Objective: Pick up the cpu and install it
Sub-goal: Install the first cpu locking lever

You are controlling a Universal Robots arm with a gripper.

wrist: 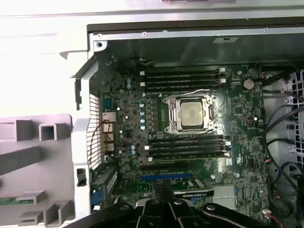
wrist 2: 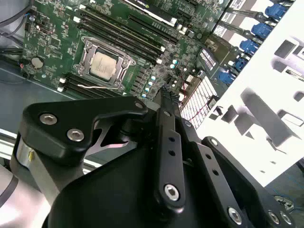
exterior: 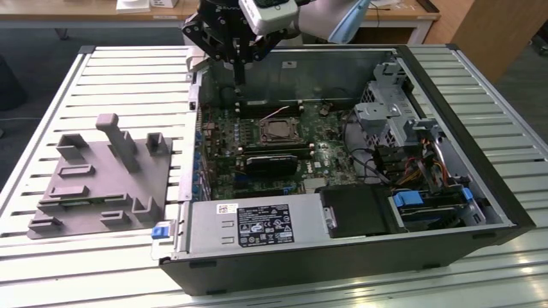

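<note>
Overhead, gripper (exterior: pixel 238 96) poised above the back edge of an open computer case (exterior: pixel 479 160), fingers (wrist 2: pixel 167 102) pressed together into one thin black tip, holding nothing and touching nothing. Seated already in the socket (exterior: pixel 276 131) at the middle of the green motherboard (exterior: pixel 256 173): the cpu (wrist: pixel 192 115), its pale metal top plain in both wrist views (wrist 2: pixel 103 63), ringed by the metal retaining frame. Rows of dark memory slots (wrist: pixel 185 77) on either side of the socket. Just below the chip in the exterior view, a black card (exterior: pixel 272 163). At the near wall of the case, a grey power supply (exterior: pixel 253 224). On the exterior view's left, well apart from the arm, a grey tray (exterior: pixel 99 186) with upright blocks, resting on the slatted table (exterior: pixel 51 122) beside the case.
</note>
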